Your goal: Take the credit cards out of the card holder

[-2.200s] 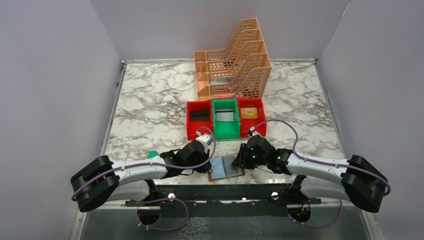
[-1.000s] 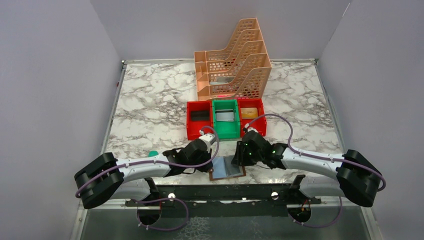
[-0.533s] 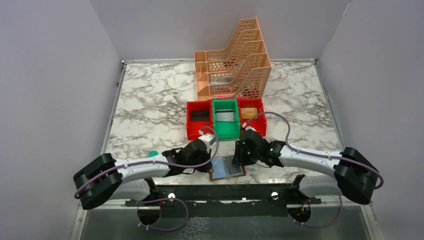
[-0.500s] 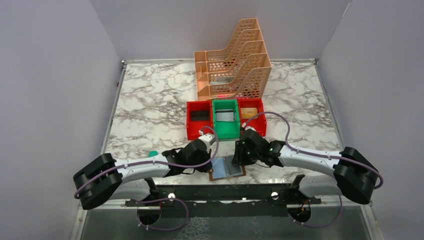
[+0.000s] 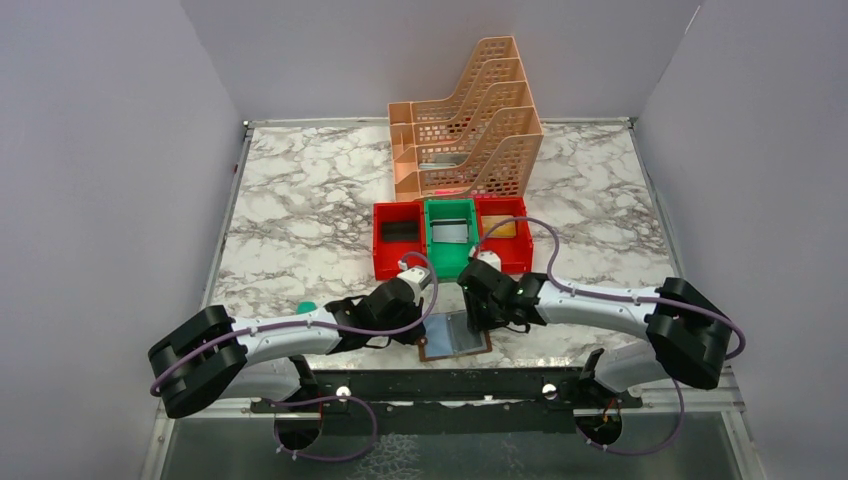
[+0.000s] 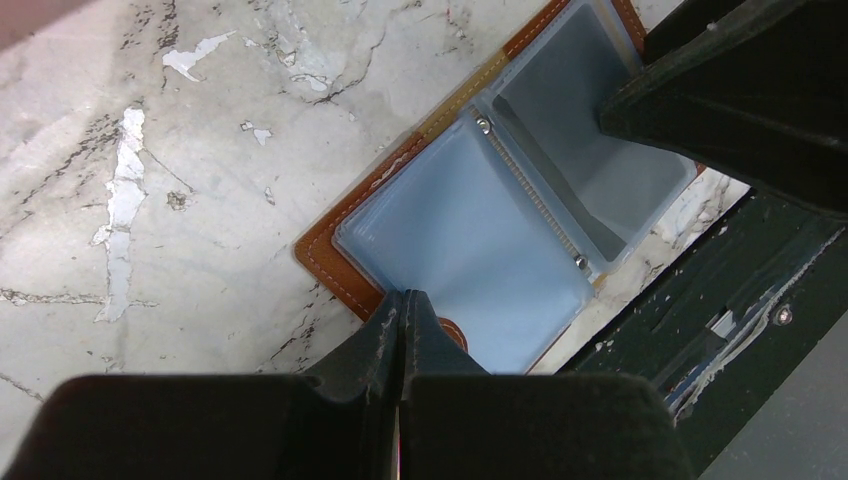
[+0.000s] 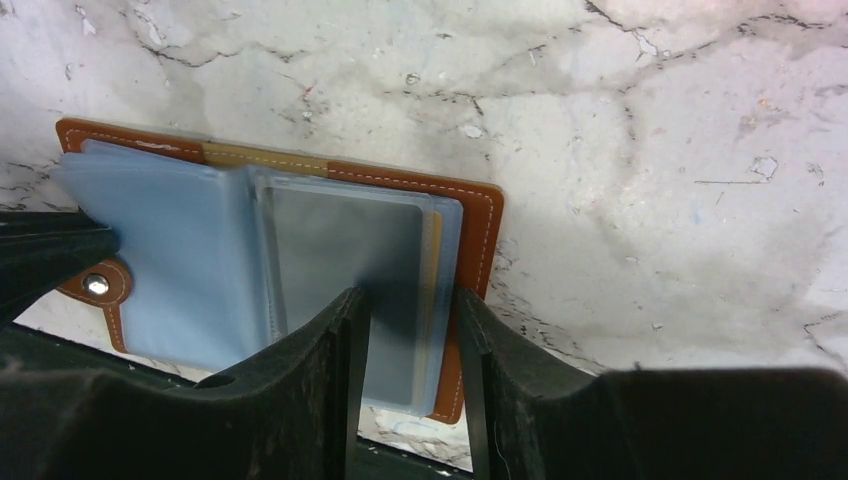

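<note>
Marble table [image 5: 300,200] fills pretty much the whole booth, with plain grey walls all around. At the back stands a peach file rack [image 5: 470,120], and in front of it a row of bins [image 5: 385,265], red-green-red, each with something flat inside (too far off for me to say what). Both arms are folded in low over the near edge, and that's where the action is.

The card holder [image 5: 455,335] lies opened flat on the marble right by that near edge, brown leather down and blue-grey pockets up. So the opening part looks done to me.

The left gripper [image 6: 402,310] has its fingers pressed tight together with nothing between them. Its tips are planted on the holder's edge next to the snap tab [image 7: 97,285], and my guess is it's pinning the thing down. The right gripper [image 7: 410,300] hovers over the other half with its fingers partly spread, holding nothing as far as I can see.

As for the credit cards [image 7: 340,250], a grey one sits fully inside the pocket under the right fingers. A thin yellowish edge peeks out just behind it, so I'd guess at least two. I can't spot a loose card on the marble. Basically the prep is done, the actual pulling-out hasn't begun, and every card is left to go.
</note>
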`<state>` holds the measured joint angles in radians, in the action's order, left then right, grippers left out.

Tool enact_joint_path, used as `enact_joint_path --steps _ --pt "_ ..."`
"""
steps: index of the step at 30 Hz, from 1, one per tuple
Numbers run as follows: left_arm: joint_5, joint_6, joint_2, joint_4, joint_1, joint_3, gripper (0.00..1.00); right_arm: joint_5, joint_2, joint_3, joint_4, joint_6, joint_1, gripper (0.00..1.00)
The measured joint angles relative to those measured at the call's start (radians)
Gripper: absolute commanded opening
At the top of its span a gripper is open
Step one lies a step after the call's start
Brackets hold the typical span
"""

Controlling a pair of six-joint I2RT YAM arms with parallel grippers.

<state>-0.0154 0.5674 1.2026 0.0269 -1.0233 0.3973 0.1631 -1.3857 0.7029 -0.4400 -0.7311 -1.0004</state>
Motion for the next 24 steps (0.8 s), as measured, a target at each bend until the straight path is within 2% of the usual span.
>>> enact_joint_path --steps 6,14,18,24 --pt "0.0 0.0 0.0 0.0 0.0 0.0 0.01 0.048 -0.031 0.04 -0.035 0.008 -0.044 0.4" --pt "0.0 0.0 0.0 0.0 0.0 0.0 0.01 0.102 -0.004 0.082 -0.09 0.009 -0.061 0.49" --pt "0.0 0.0 0.0 0.0 0.0 0.0 0.01 0.092 0.018 0.084 -0.076 0.023 -0.061 0.5" --pt "-0.001 -0.004 0.01 0.0 0.0 0.007 0.01 0.068 -0.076 0.084 -0.034 0.025 -0.061 0.46"
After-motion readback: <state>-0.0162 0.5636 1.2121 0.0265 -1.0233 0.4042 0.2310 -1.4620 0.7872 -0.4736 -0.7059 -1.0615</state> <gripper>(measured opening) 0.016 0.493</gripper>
